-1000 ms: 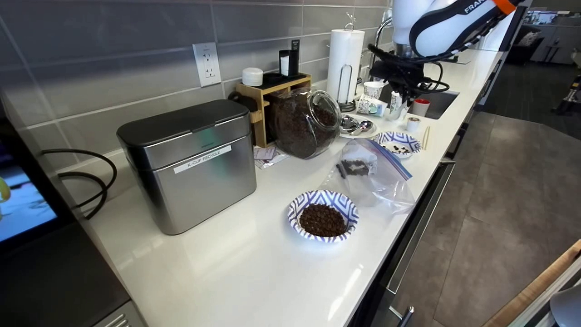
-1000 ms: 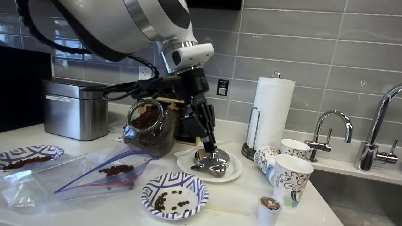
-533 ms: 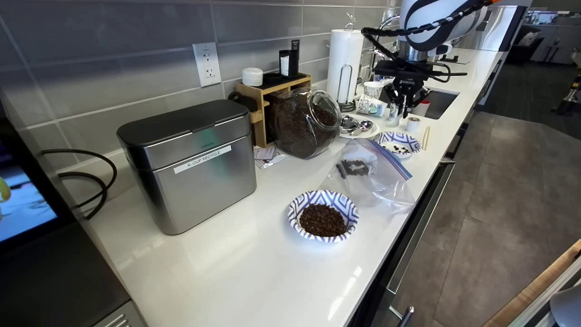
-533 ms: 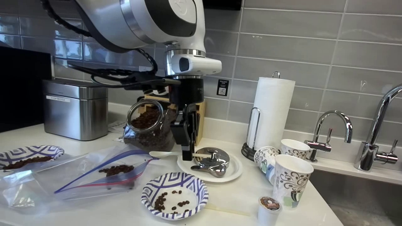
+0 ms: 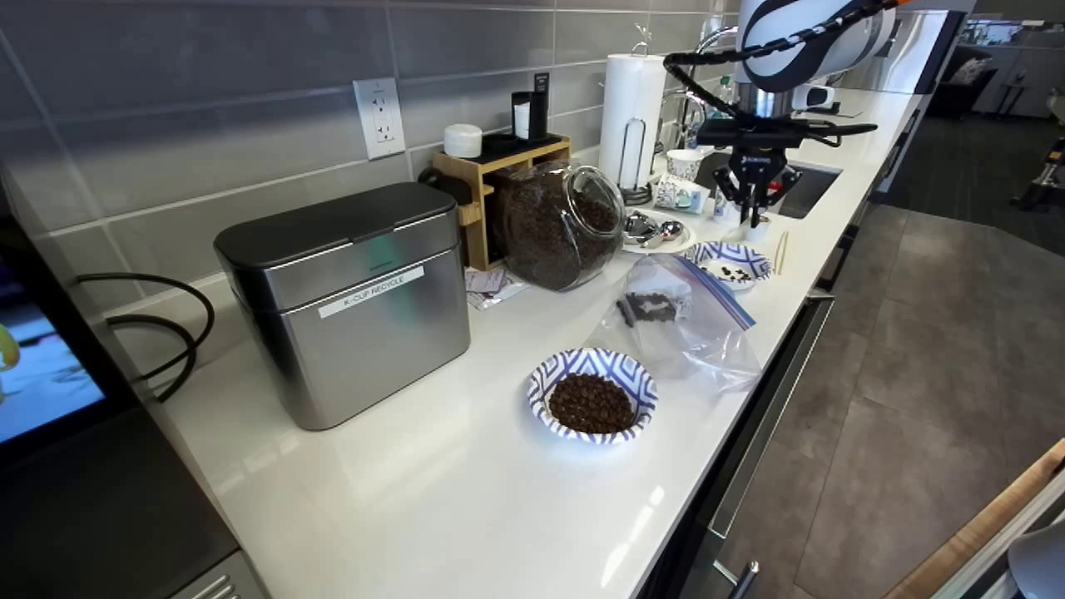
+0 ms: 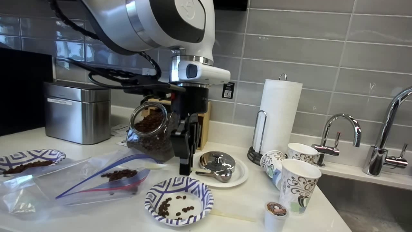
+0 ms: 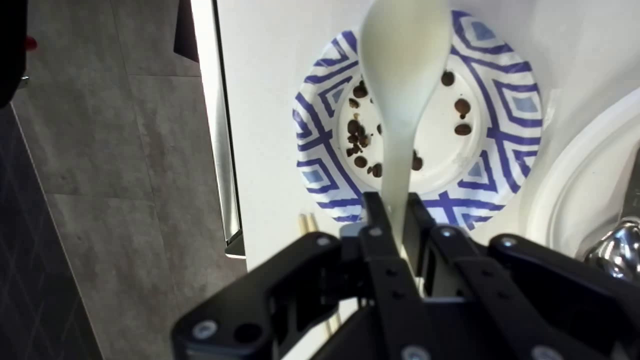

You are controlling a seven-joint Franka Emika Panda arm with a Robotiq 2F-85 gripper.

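One pale spoon (image 7: 405,45), up off the counter (image 5: 466,499), pinched by the handle in the gripper (image 7: 395,215). Fingers (image 7: 375,215) nearly together, only the handle's thickness between them, nothing else gripped.

Risks (guess): handle is slim and held over a short stretch, so a knock to the head could swivel it or work it loose. Nearby paper bowl (image 6: 175,184) looks light; a shove from the spoon could slide it toward the counter's front edge, which is near.

Relative to fingers: handle runs between them, head sticks out toward the counter end with the steel bin (image 5: 383,308), short tail out toward the sink (image 6: 370,206). Wrist view has the head crossing in front of the paper bowl; can't tell how high above.

In that bowl: a few loose coffee beans (image 6: 164,207). Toward the wall (image 6: 296,48): white plate (image 6: 243,180) with metal scoop (image 6: 222,175) and round shiny piece (image 6: 217,161). Sink side: pale sticks (image 7: 313,224) near the front edge, coffee pod (image 6: 276,217), paper cups (image 6: 299,183). Bin side: zip bag (image 5: 711,358) with beans, then fuller patterned bowl (image 5: 541,391). Back along the wall: glass jar (image 5: 541,241), paper towel roll (image 6: 279,116).
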